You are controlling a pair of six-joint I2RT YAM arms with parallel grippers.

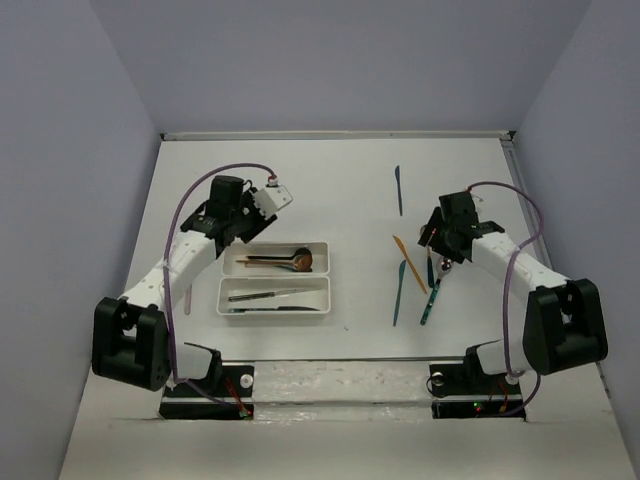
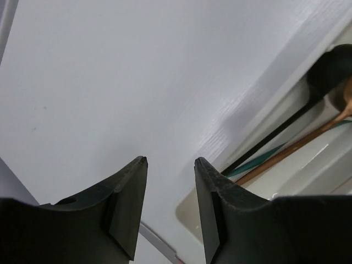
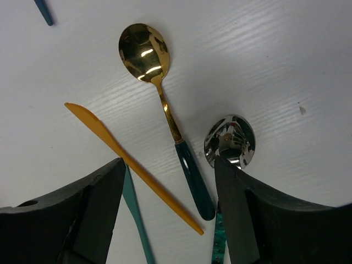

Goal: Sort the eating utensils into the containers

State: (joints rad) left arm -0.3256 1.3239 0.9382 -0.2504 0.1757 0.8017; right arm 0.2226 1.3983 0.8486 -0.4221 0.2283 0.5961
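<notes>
The white tabletop is carrying everything. The left arm is reaching over its left half and the right arm over its right half.

Two white trays are lying side by side in front of the left arm, their long sides next to each other. The far tray is holding a black spoon and a copper spoon, bowls toward the right, with a teal strip showing beside them. The near tray is holding a few dark and silvery utensils and a teal one, too small to sort out.

The left fingers are hanging spread over bare tabletop just beside the far tray's outer long edge, gripping nothing. The right fingers are standing wide apart above the loose utensils, also gripping nothing.

Between the right fingers a gold spoon with a dark teal handle is lying flat. An orange knife is lying slantwise on one side of it, crossing the tip of a teal knife. A silver spoon is lying on the other side, a fingertip partly hiding its bowl. A lone knife, also teal, is lying well apart toward the far edge.
</notes>
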